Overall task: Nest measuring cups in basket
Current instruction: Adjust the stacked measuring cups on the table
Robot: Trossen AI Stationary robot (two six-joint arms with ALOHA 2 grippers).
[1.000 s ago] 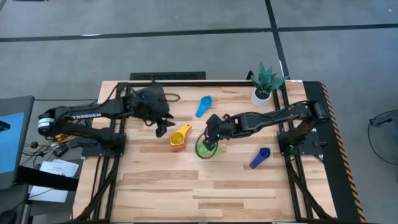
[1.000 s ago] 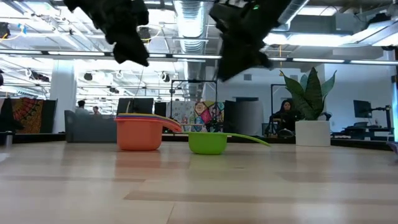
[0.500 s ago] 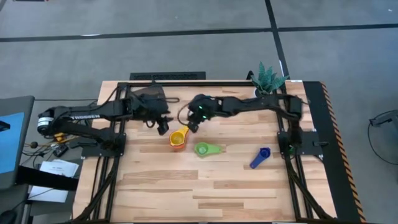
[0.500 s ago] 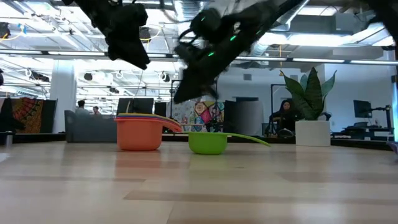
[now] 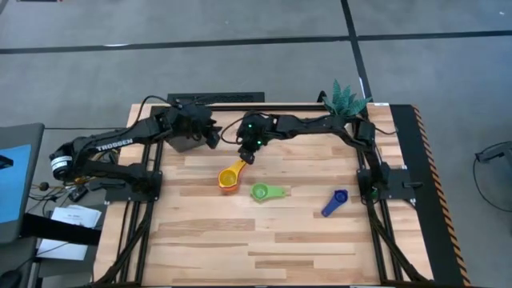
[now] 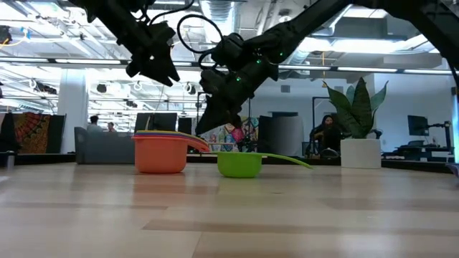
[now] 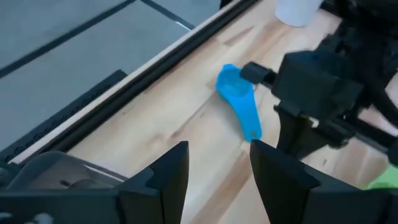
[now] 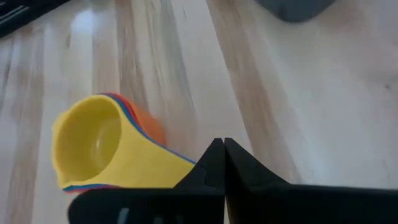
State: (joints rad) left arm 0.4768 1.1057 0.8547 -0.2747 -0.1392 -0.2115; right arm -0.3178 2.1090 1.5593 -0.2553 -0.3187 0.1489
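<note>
Hovering with our right gripper pinched fully shut and empty, just beside the handle of the nested stack, yellow cup on top, orange and red under it. Left gripper stands part open with nothing in it, above the table's far left by the basket, looking toward the light blue cup that lies beyond the right arm. Green cup sits loose near the stack; dark blue cup is well apart to the right. We judge we're mid-nesting, several cups not yet stacked, nothing in the basket that we can see. Next move needs our right jaws reopened before any pick.
</note>
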